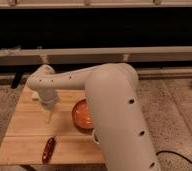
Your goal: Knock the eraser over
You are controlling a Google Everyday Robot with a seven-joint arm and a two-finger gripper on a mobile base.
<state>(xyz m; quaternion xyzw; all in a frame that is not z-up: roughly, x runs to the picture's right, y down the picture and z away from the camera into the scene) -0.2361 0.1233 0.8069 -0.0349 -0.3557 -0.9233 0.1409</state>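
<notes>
My gripper (49, 116) hangs from the white arm (74, 82) over the left middle of the wooden table (24, 132), pointing down just left of an orange bowl (81, 114). The black eraser does not show; it is hidden or out of view. A long red-brown object (49, 149) lies near the table's front edge, below the gripper.
The arm's large white link (119, 120) covers the right part of the table. A small white rim (95, 136) shows by the bowl's front. A pale block (35, 95) peeks out behind the wrist. Terrazzo floor surrounds the table; dark shelving stands behind.
</notes>
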